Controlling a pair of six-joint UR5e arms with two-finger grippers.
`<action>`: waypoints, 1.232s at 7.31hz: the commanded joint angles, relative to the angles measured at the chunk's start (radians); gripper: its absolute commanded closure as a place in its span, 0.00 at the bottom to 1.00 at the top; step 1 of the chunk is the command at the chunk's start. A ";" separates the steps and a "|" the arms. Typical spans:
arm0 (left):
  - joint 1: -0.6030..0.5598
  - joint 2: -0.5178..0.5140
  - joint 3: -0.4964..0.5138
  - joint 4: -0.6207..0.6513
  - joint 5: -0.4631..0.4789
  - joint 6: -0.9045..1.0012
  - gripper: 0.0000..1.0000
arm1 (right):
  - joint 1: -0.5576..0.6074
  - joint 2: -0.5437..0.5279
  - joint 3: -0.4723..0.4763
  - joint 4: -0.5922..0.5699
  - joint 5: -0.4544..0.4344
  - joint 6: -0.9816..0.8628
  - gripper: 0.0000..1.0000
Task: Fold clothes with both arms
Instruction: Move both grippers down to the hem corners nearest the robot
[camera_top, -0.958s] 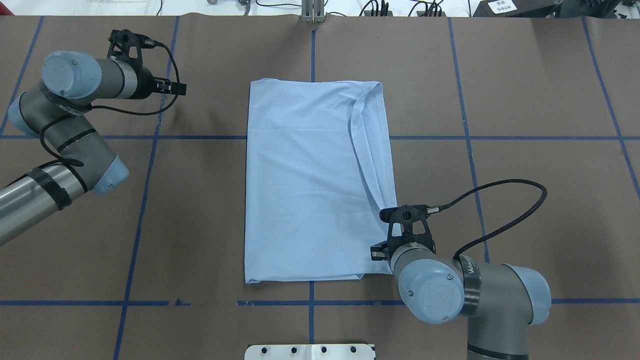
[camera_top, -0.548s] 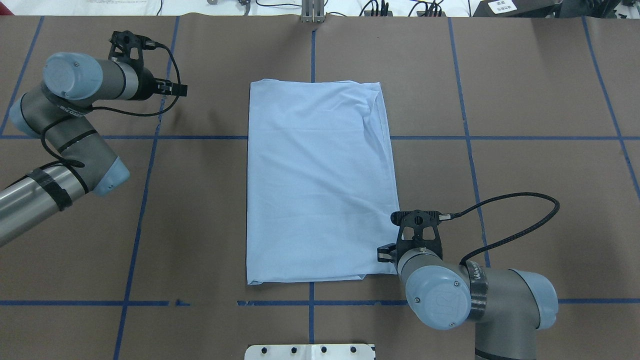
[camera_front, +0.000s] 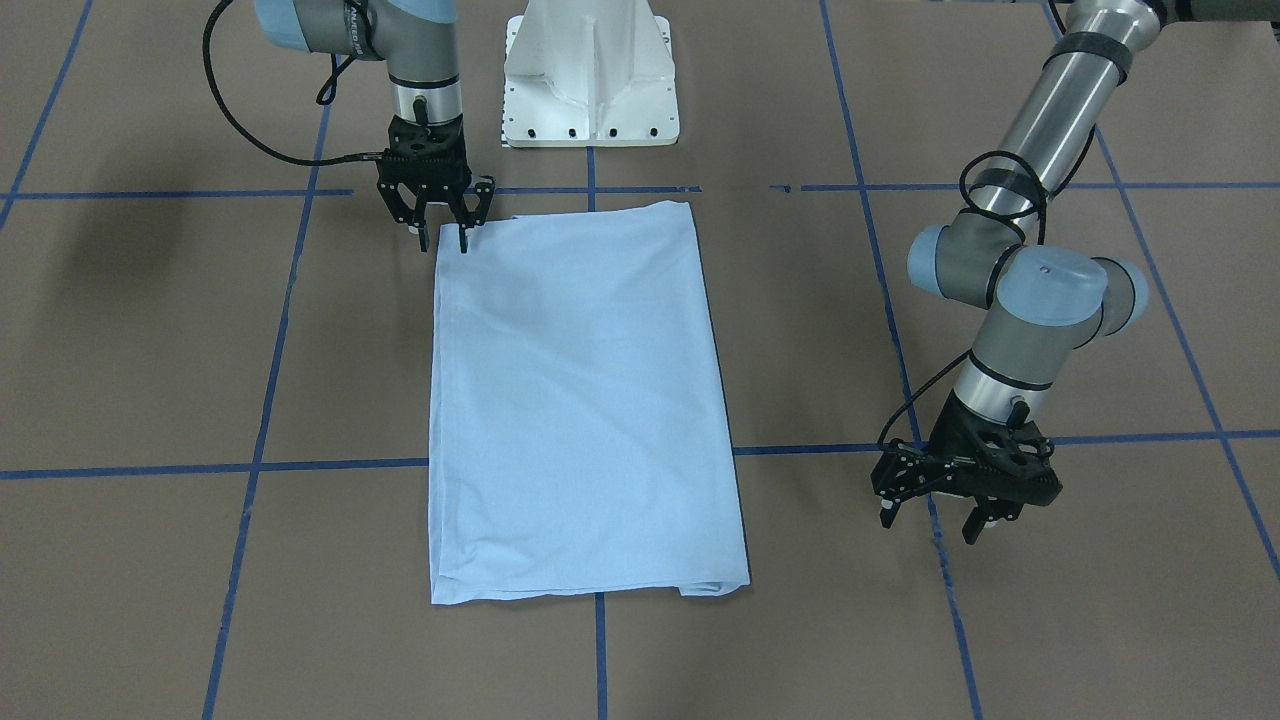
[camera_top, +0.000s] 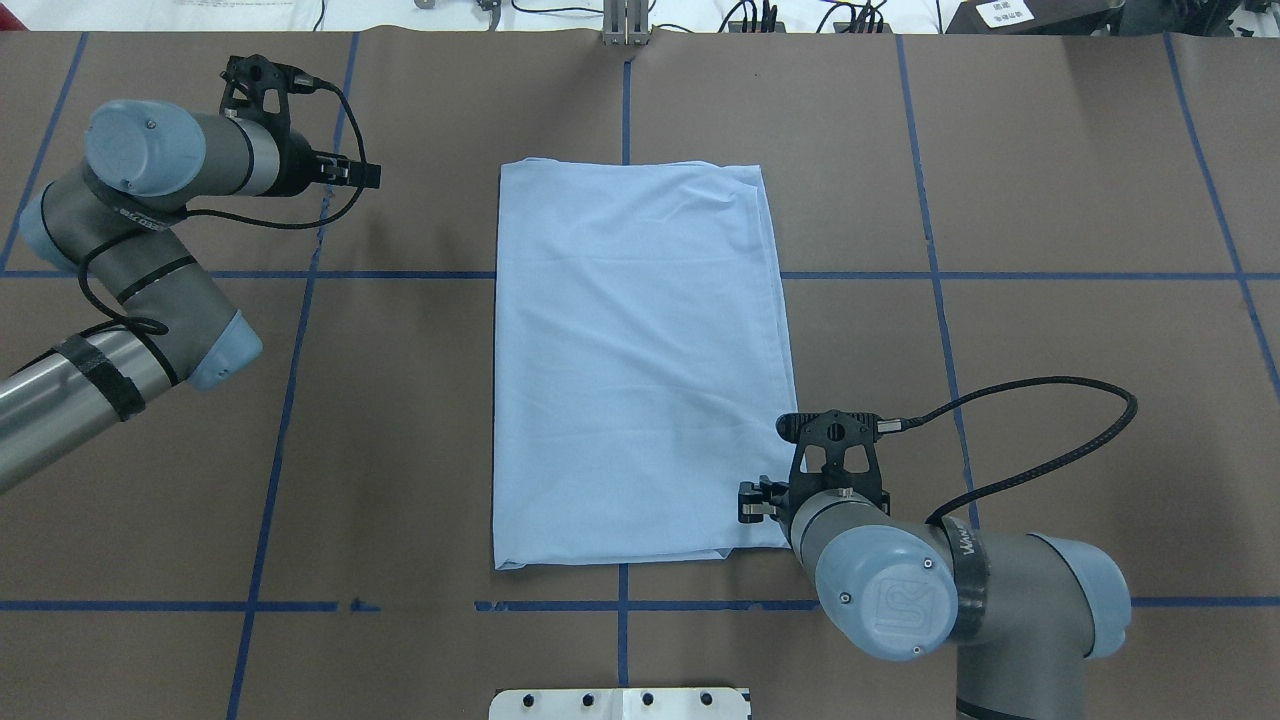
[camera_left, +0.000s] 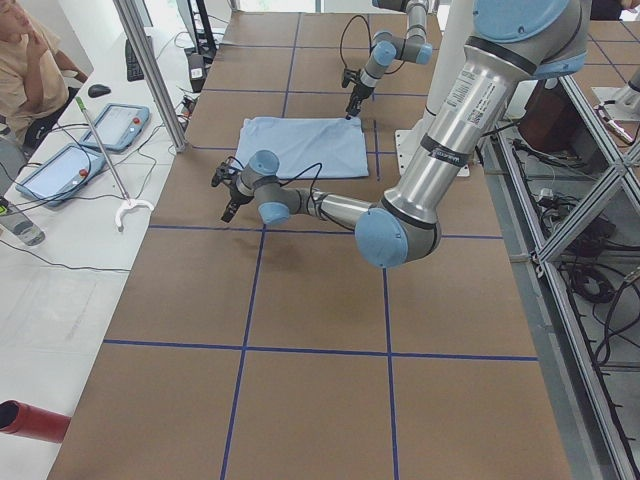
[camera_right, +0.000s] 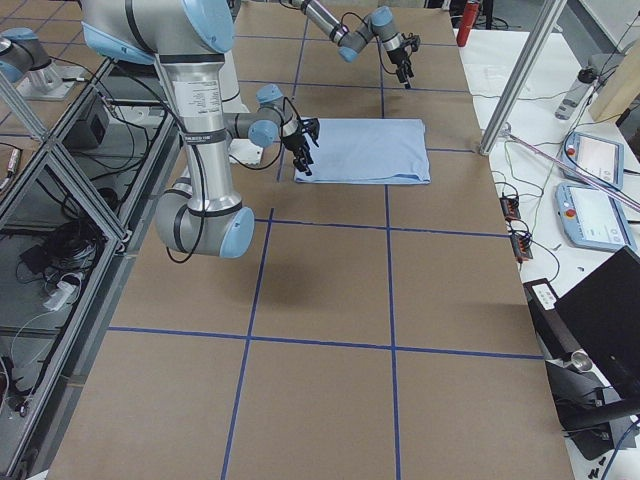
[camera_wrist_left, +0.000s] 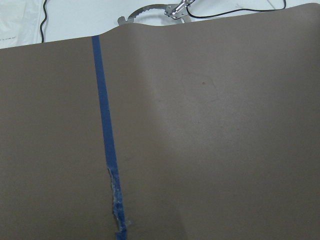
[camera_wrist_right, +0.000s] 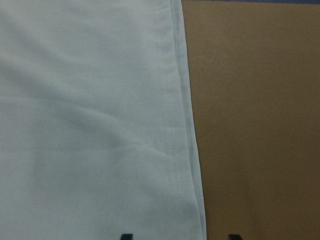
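Observation:
The light blue T-shirt (camera_top: 640, 360) lies folded into a long flat rectangle mid-table, print and collar hidden; it also shows as cloth (camera_front: 580, 400) facing the robot. My right gripper (camera_front: 443, 240) hovers open at the shirt's near right corner, also seen from overhead (camera_top: 755, 502). In the right wrist view the hemmed shirt edge (camera_wrist_right: 175, 125) runs between two spread fingertips (camera_wrist_right: 126, 236). My left gripper (camera_front: 928, 525) is open and holds nothing, well off the shirt's far left side (camera_top: 365, 175). The left wrist view shows bare table and tape.
The brown table (camera_top: 1050, 200) is marked with blue tape lines (camera_top: 300, 330). The white pedestal base (camera_front: 590, 80) stands at the near edge. Cables lie along the far edge (camera_top: 760, 15). Beside the table's far side are a seated person (camera_left: 30, 70) and tablets (camera_left: 115, 125).
The bunched fold along the shirt's right edge has dropped and now lies flat. My right gripper stays at the near right corner. The left arm has barely moved.

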 joint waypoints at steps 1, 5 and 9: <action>0.001 0.044 -0.118 0.008 -0.069 -0.115 0.00 | 0.035 -0.028 0.040 0.151 0.024 0.006 0.00; 0.322 0.319 -0.591 0.014 0.051 -0.557 0.00 | 0.035 -0.158 0.040 0.424 -0.019 0.281 0.00; 0.703 0.380 -0.688 0.019 0.428 -1.025 0.14 | 0.030 -0.148 0.035 0.425 -0.053 0.406 0.00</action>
